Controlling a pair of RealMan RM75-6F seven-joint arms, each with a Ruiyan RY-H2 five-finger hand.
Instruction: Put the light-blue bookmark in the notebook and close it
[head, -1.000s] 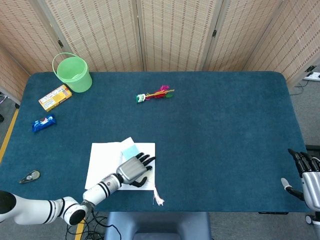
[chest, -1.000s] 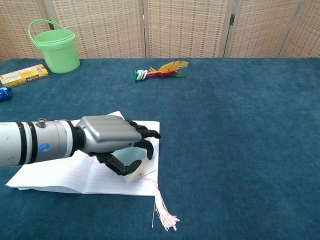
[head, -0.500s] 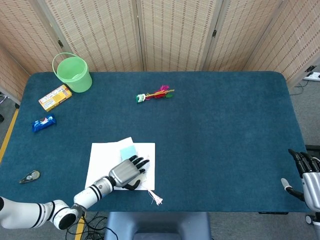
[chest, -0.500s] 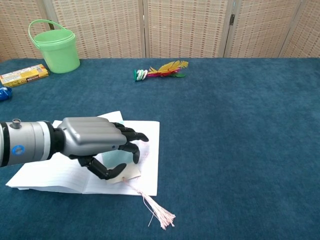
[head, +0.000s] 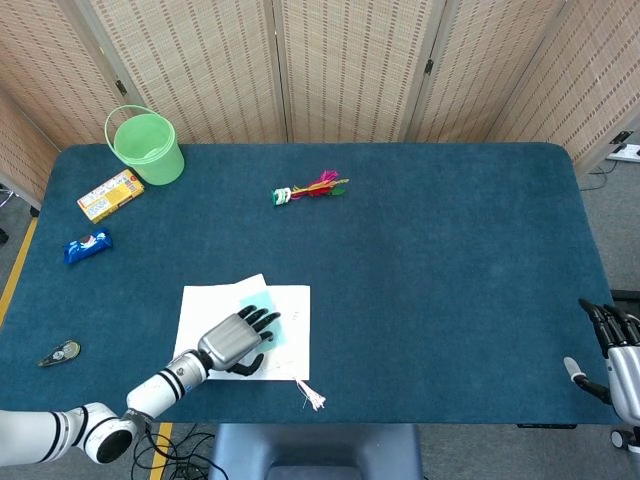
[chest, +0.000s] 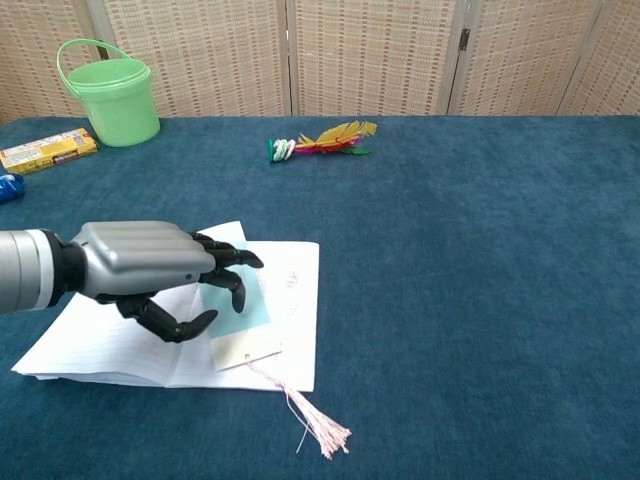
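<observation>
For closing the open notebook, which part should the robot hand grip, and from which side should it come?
Probably the notebook's free right edge. The bookmark lies flat on the right-hand page, its tassel trailing past the near edge, so that page is the one to fold over. The left robot hand hovers by the spine; approaching from the right, slipping fingertips under the edge and lifting leftwards looks best.

1. I see the notebook (chest: 290, 290) lying open and flat near the desk's front edge, left of centre, white lined pages up.
2. The light-blue bookmark (chest: 243, 312) lies flat on the notebook's right-hand page, its pale tassel (chest: 318, 424) trailing off the front corner onto the desk.
</observation>
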